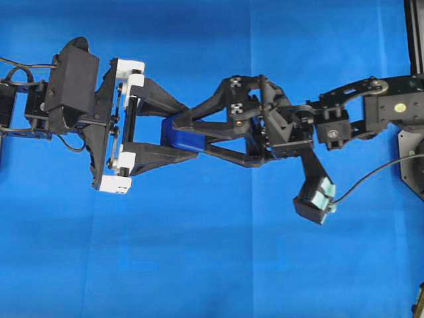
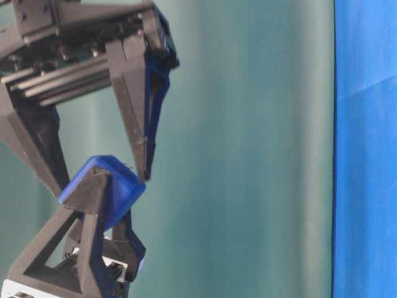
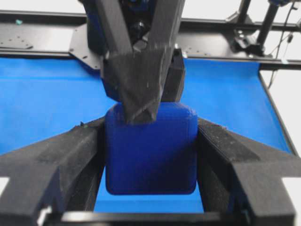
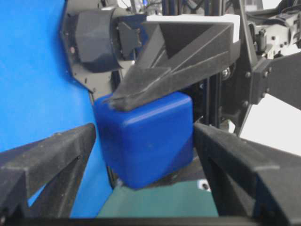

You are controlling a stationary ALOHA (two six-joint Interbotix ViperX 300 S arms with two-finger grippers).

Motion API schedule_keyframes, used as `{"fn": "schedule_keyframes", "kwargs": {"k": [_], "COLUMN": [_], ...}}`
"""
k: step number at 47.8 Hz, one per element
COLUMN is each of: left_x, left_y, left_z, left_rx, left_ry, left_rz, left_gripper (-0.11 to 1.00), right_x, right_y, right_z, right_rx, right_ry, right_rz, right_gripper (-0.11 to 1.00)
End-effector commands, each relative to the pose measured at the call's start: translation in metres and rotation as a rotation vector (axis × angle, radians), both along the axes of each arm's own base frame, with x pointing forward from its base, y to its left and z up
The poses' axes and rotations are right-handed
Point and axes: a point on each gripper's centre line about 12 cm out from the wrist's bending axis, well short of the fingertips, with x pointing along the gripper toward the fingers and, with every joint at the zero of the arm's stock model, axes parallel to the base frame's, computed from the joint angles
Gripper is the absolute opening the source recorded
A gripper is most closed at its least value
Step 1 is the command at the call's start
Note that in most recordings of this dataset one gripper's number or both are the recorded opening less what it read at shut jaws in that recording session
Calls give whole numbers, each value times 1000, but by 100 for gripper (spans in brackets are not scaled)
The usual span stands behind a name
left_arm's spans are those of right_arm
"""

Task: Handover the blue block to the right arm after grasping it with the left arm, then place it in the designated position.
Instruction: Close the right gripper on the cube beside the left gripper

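A robotics lab bench: a flat blue cloth point(image 1: 199, 265) covers the work surface, a green backdrop point(image 2: 248, 124) hangs at its far side, black metal framing point(image 3: 42, 40) rims the far edge, and loose cables point(image 1: 371, 175) trail at right.

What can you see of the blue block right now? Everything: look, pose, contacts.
The blue block is a small dark-blue cube with rounded edges and smooth, plastic-looking faces, unmarked where visible. It is held in mid-air above the blue cloth, tilted in the table-level view. The left gripper is shut on it, fingers pressed against two opposite faces. The right gripper straddles it, jaws open: the right wrist view shows the block reaching from fingertip to fingertip. Its far faces are hidden.
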Motion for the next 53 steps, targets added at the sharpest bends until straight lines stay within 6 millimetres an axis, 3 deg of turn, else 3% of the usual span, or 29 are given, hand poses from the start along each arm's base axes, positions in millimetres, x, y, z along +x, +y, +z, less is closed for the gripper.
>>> {"fn": "schedule_keyframes", "kwargs": {"k": [1,24,28,34,53], "left_x": [-2,-2,-2,-1,0], "left_y": [-1,-1,-1,-2,-3], "left_z": [14,12,12,11,11], "left_rx": [-4,-5,-3,-3,-3], "left_ry": [-40,-30,-27,-18,-17], "left_rz": [-3,-2,-3,-6,-7], "left_gripper": [49,49,49,49,49], "right_x": [4,7,7,8,8], "right_y": [1,1,0,-2,-3], "right_z": [15,18,17,19,18], "right_rx": [3,-1,-3,-4,1], "right_ry": [-38,-44,-34,-32,-23], "right_rz": [4,2,-10,-21,-31], "right_gripper": [96,93,81,47,47]}}
